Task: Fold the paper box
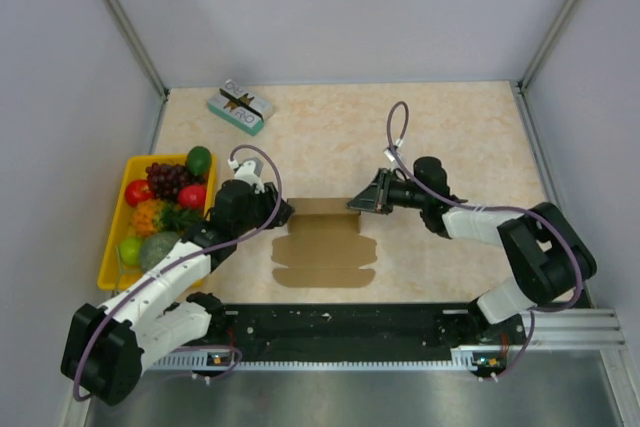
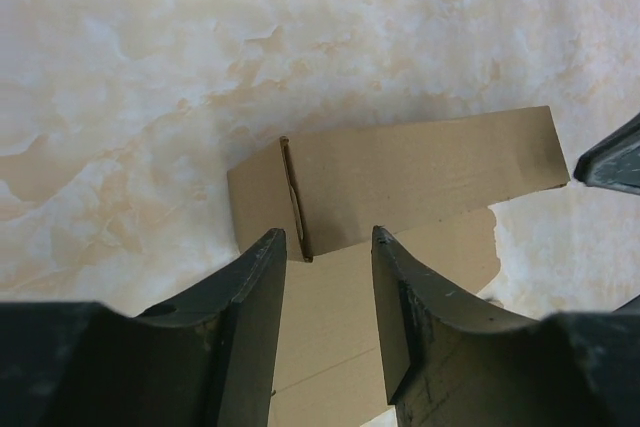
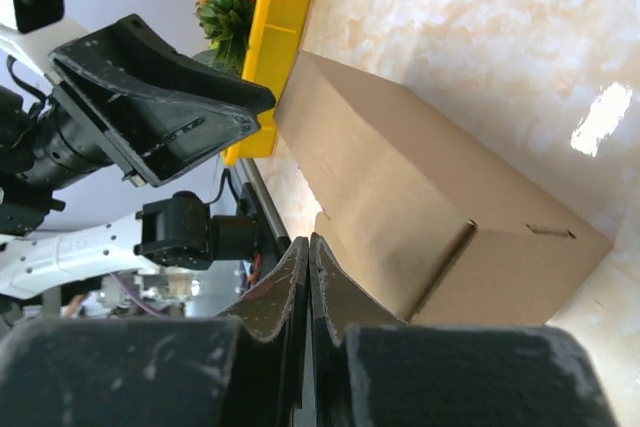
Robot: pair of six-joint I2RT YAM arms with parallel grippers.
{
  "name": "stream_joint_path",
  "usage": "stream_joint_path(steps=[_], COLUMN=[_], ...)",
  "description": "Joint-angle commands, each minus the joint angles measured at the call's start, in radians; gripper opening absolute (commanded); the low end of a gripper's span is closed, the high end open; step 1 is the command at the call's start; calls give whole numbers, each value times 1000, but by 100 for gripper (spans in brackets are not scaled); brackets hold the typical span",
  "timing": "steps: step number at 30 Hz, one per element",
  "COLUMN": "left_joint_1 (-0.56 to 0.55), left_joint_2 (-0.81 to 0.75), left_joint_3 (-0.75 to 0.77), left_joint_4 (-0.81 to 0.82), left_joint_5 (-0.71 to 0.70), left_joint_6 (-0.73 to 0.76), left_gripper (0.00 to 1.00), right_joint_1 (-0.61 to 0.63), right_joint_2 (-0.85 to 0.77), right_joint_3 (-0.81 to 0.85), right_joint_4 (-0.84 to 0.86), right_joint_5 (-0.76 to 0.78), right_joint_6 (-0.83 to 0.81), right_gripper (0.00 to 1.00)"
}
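The paper box [image 1: 325, 252] lies as a flat brown sheet at the table's middle, with its far strip [image 2: 430, 172] folded up into a low wall. My left gripper [image 1: 282, 213] hovers at the wall's left end, jaws open. In the left wrist view the left gripper [image 2: 328, 242] straddles the wall's corner with flat cardboard below, gripping nothing. My right gripper [image 1: 357, 203] is at the wall's right end. Seen from the right wrist, the right gripper [image 3: 308, 245] is shut, fingers pressed together, just beside the cardboard wall [image 3: 420, 197]. Nothing shows between them.
A yellow tray [image 1: 110, 247] full of fruit sits at the left, close to the left arm. A small teal-and-white printed box [image 1: 240, 107] lies at the far left. Grey walls enclose the table, and a black rail [image 1: 340, 325] runs along the near edge.
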Motion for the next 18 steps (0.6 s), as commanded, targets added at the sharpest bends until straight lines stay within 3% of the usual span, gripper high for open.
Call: stream_joint_path(steps=[1, 10, 16, 18], left_joint_1=[7, 7, 7, 7], left_joint_2=[10, 99, 158, 99], left_joint_3=[29, 20, 70, 69], left_joint_4=[-13, 13, -67, -86], left_joint_5=[0, -39, -43, -33], left_joint_6=[54, 75, 97, 92], left_gripper=[44, 38, 32, 35], right_joint_1=[-7, 1, 39, 56], right_joint_2=[-76, 12, -91, -134], right_joint_3=[78, 47, 168, 216], right_joint_4=[-176, -158, -430, -606], right_joint_5=[28, 59, 127, 175], right_joint_6=[-135, -205, -327, -410], right_gripper=[0, 0, 0, 7])
